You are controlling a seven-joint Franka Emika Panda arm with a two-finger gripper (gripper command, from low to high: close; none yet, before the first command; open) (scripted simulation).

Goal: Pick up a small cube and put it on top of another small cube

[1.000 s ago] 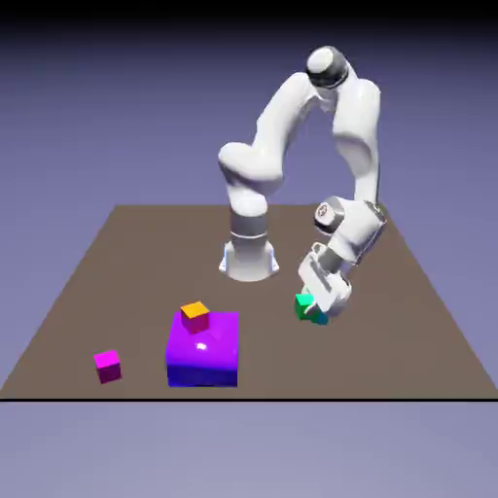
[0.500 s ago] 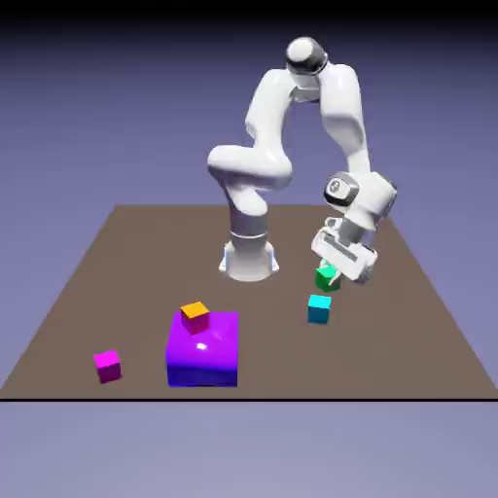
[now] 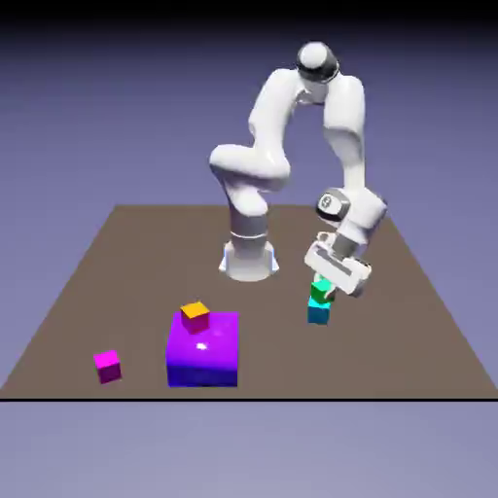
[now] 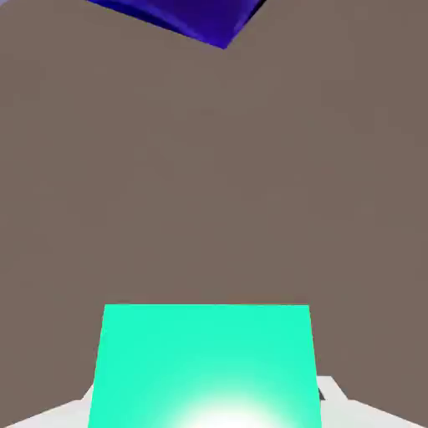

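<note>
Five blocks share the flat brown desk (image 3: 117, 253) in the exterior view: four small cubes and one large block. Farthest toward the exterior view's left, a small plain magenta cube (image 3: 108, 366) sits alone near the front edge. Just beside it to the right stands the large glossy purple block (image 3: 203, 350), with a small plain orange cube (image 3: 195, 315) resting on its top near the back left corner. Right of centre, the white robot arm (image 3: 292, 126) bends down over a two-cube stack: the small plain green cube (image 3: 320, 290) sits on top of the small plain cyan cube (image 3: 318, 312), which rests on the desk well apart from the purple block. The arm's single gripper (image 3: 329, 284) hangs at the green cube, its fingers on either side of it. In the hand view the green cube (image 4: 205, 368) fills the lower middle, with pale finger parts showing at its two lower corners; whether the fingers clamp the cube or stand slightly off it cannot be told. One corner of the purple block (image 4: 196, 18) shows at that view's top edge.
</note>
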